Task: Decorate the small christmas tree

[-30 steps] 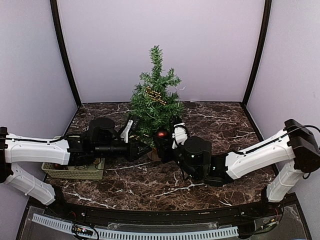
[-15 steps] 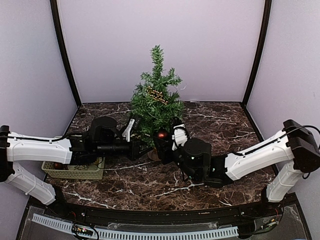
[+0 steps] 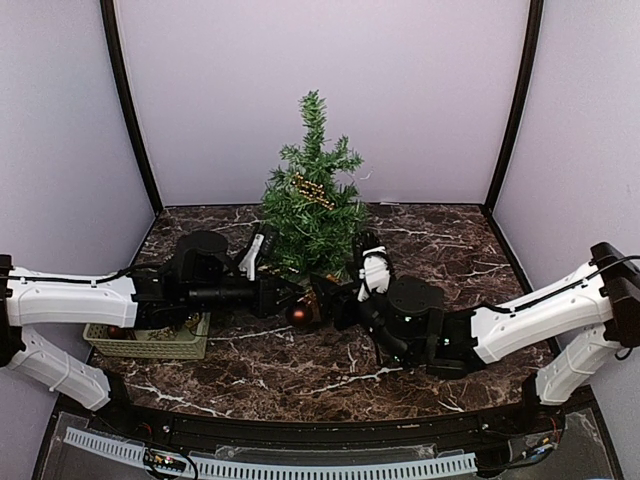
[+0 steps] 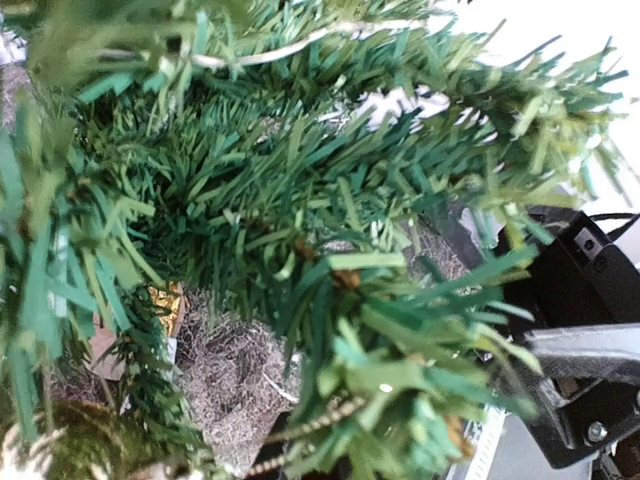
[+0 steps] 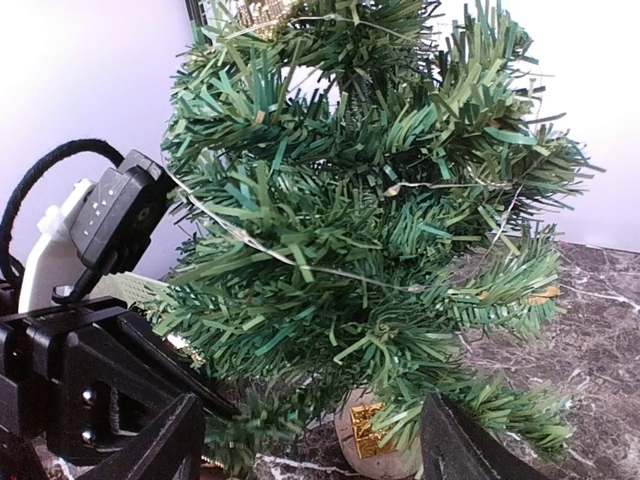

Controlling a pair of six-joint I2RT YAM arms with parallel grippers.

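The small christmas tree (image 3: 312,205) stands at the back middle of the table, with a gold bead garland (image 3: 312,190) and a thin wire of lights on it. My left gripper (image 3: 283,294) reaches under its lower left branches; needles hide its fingers in the left wrist view, where a gold bead chain (image 4: 310,428) crosses low. My right gripper (image 3: 330,296) is open and empty, its fingers (image 5: 165,445) either side of the pale stump base (image 5: 385,450). A dark red bauble (image 3: 298,314) hangs low by the base, between the two grippers.
A pale woven basket (image 3: 150,342) with ornaments sits at the left under my left arm. A small gold piece (image 5: 368,425) rests against the stump. The right gripper's black body (image 4: 590,340) shows close at the right of the left wrist view.
The red bauble has gone from the lower branches at the right gripper down to hang in front of the trunk. The right arm has pulled back to the right.
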